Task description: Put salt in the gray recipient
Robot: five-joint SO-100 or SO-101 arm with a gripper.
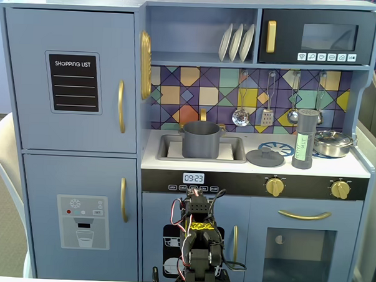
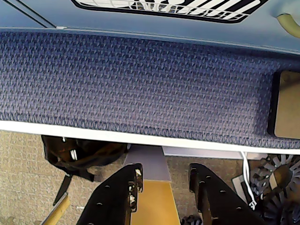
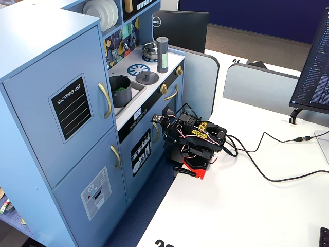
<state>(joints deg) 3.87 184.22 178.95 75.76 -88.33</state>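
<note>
The salt is a tall grey shaker [image 1: 305,140] standing upright on the toy kitchen's counter, right of the stove ring; it also shows in a fixed view [image 3: 162,54]. The gray recipient is a grey pot [image 1: 201,140] standing in the sink, lid off, with something green inside in a fixed view [image 3: 120,90]. Its grey lid [image 1: 264,157] lies on the counter between pot and shaker. My arm [image 3: 195,139] is folded low in front of the kitchen, well below the counter. In the wrist view my gripper [image 2: 165,171] is open and empty, pointing at the floor past the table edge.
A small steel pot [image 1: 333,143] sits at the counter's right end beside the shaker. Utensils [image 1: 267,113] hang on the tiled back wall above. Cables [image 3: 267,154] run across the white table [image 3: 247,206]. A monitor [image 3: 313,67] stands at right.
</note>
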